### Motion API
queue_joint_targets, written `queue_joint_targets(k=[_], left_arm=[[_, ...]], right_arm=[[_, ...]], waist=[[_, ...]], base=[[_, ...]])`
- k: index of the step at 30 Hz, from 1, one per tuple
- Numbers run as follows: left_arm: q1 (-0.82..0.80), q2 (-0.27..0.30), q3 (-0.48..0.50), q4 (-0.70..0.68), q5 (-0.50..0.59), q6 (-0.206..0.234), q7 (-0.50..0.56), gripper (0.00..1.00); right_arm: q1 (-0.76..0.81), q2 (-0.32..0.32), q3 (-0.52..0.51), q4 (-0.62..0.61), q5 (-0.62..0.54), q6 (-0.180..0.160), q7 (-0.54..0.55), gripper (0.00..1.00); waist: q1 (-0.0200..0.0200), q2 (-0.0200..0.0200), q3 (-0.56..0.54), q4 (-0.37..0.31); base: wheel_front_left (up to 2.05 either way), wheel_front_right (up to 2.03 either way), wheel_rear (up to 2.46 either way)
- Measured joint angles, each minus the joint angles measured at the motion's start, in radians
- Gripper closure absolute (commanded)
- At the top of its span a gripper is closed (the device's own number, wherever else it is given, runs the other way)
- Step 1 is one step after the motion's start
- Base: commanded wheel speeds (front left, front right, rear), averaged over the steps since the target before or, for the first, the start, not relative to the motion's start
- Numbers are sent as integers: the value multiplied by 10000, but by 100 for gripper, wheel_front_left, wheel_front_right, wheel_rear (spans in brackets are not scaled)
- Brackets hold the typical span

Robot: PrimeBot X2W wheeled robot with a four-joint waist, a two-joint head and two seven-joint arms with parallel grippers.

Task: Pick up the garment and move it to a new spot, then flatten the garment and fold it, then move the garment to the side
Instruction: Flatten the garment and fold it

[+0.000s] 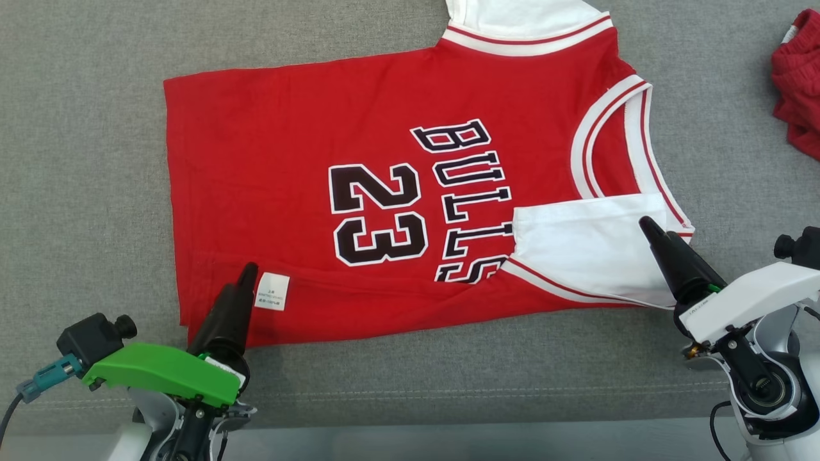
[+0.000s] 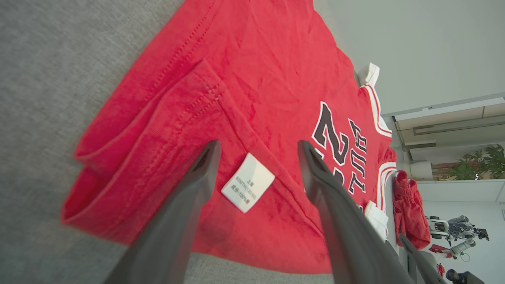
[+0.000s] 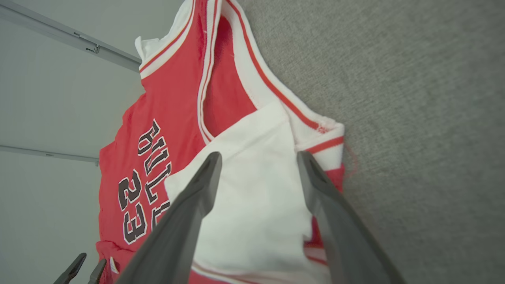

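The garment (image 1: 307,128) is a red jersey with white trim, "BULLS 23" printed in black, spread nearly flat on the grey surface. Its near edge is folded up over the body, showing a white care label (image 1: 271,291) and a white sleeve (image 1: 589,243). My left gripper (image 1: 248,269) stands open over the hem corner, its fingers straddling the label (image 2: 247,187) on the red cloth (image 2: 252,79). At the other end my right gripper (image 1: 646,224) is open above the folded white sleeve (image 3: 252,205) of the jersey (image 3: 169,90). Neither gripper holds cloth.
A second crumpled red cloth (image 1: 801,89) lies at the far right edge of the grey surface (image 1: 83,160). The front seam of the surface runs just below the jersey. Bare grey surface lies to the left and right of the jersey.
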Motion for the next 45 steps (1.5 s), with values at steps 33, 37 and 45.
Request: queue_joint_targets(k=[33,37,45], left_arm=[[-670,915,155,1212,2420,0,320,0],[-841,1055,-48,1218,3022,0,441,0],[-872,817,-121,1340,3386,0,625,0]], right_arm=[[-438,222,280,146,-84,0,174,100],[-438,291,299,161,-71,0,203,100],[-438,378,290,174,31,0,203,100]], waist=[[0,0,-112,-146],[0,0,-98,-180],[0,0,-62,-245]], base=[[0,0,0],[0,0,0],[0,0,0]])
